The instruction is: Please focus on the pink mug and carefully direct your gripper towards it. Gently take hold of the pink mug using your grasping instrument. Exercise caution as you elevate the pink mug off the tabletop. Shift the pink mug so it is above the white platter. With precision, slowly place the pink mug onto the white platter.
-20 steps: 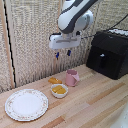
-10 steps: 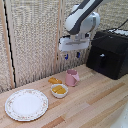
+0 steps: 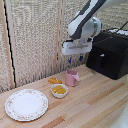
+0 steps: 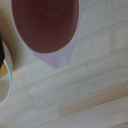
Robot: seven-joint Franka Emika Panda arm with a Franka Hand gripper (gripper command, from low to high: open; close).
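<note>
The mug (image 3: 72, 77) stands ungrasped on the desk (image 3: 95, 102) beside a small bowl (image 3: 59, 90), well apart from the bare platter (image 3: 26, 104), with the tool (image 3: 75, 59) open and empty above it, so grasp, lift, carry and placement all remain.

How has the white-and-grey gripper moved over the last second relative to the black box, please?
Yes. The gripper has shifted toward the exterior view's right, closer to the black box, and now hangs above the pink mug.

The gripper (image 3: 76, 59) hangs fingers-down — jaws parted — arm bent overhead
</note>
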